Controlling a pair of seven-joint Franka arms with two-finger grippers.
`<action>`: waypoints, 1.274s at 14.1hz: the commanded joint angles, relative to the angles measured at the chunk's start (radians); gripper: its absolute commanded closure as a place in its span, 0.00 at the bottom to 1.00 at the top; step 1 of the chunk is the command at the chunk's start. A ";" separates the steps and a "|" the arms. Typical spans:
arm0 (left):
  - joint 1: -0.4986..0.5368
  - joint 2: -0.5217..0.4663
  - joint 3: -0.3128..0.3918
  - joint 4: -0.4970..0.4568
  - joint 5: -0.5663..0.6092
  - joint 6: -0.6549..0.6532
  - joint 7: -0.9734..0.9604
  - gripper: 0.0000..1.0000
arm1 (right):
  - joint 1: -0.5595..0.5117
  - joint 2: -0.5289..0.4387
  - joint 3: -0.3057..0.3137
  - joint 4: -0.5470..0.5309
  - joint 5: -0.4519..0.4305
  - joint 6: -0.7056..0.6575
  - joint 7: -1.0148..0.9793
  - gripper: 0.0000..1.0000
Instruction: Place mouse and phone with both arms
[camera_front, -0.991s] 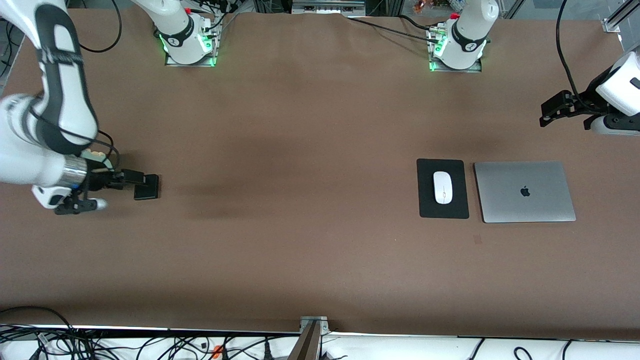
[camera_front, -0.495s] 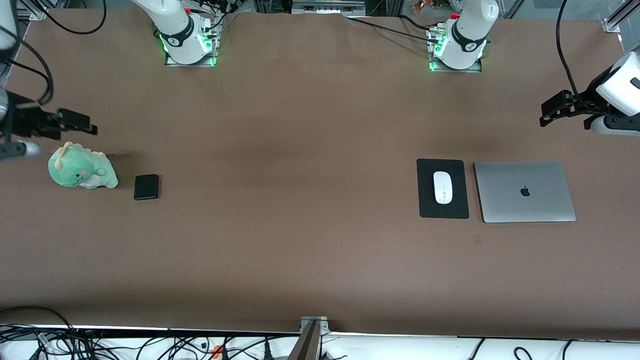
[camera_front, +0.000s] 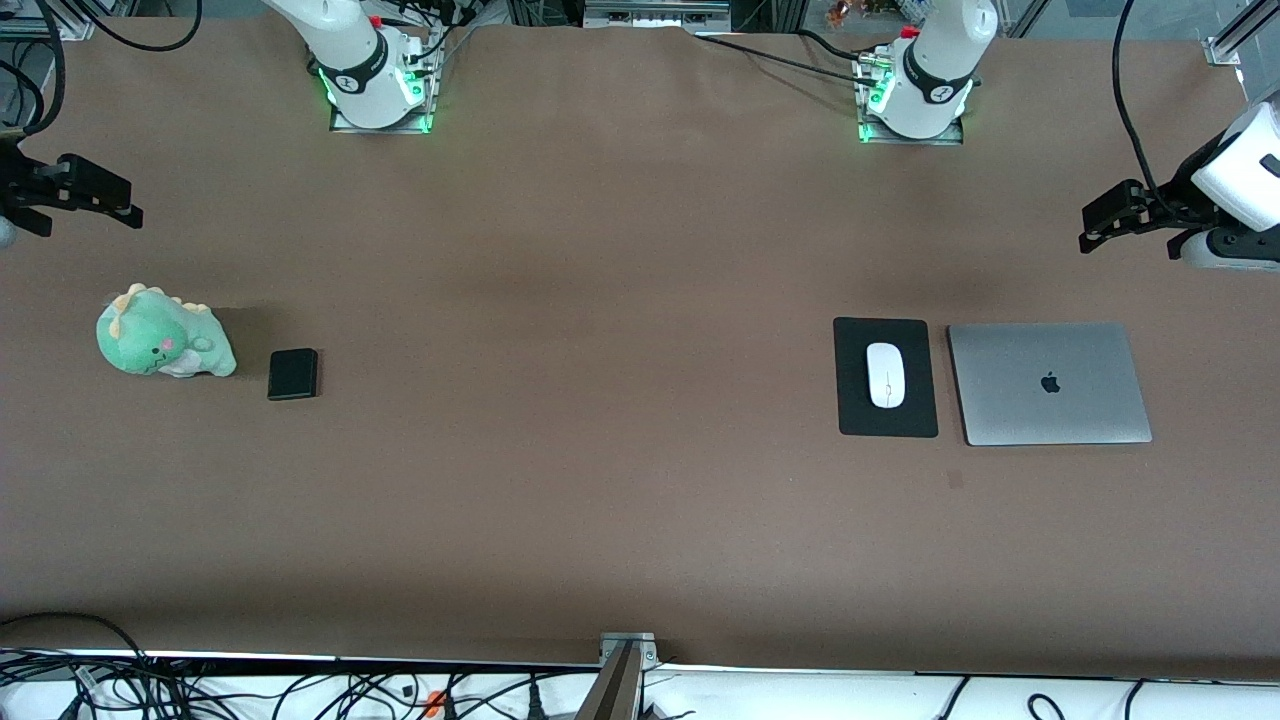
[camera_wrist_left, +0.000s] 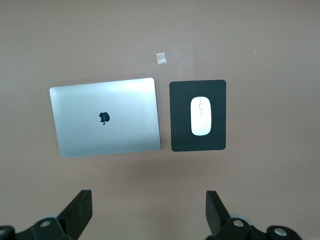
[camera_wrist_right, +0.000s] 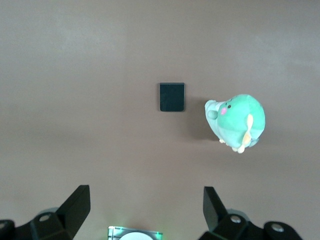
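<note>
your right gripper (camera_front: 105, 195) has lifted away from the phone (camera_front: 293, 374) since a second ago and now hangs with jaws spread over the table (camera_front: 600, 300) at the right arm's end, holding nothing. the phone lies flat just beside a green plush dinosaur (camera_front: 163, 344) (uncovered once the arm withdrew). your left gripper (camera_front: 1105, 220) has not moved; it waits over the left arm's end, jaws spread, empty. the mouse (camera_front: 886, 375) sits upright on the black pad (camera_front: 886, 425), clear of its edges, the pad just beside the closed silver laptop (camera_front: 1050, 383). wide bare table lies between phone and pad.
</note>
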 joint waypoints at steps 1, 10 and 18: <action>0.003 -0.004 -0.004 0.017 0.010 -0.020 0.022 0.00 | -0.011 0.004 0.020 0.019 -0.011 -0.030 0.030 0.00; -0.004 -0.004 -0.006 0.017 0.010 -0.020 0.021 0.00 | -0.011 0.016 0.006 0.024 -0.014 -0.036 0.025 0.00; -0.005 -0.005 -0.006 0.017 0.010 -0.054 0.018 0.00 | -0.014 0.022 0.005 0.024 -0.009 -0.043 0.025 0.00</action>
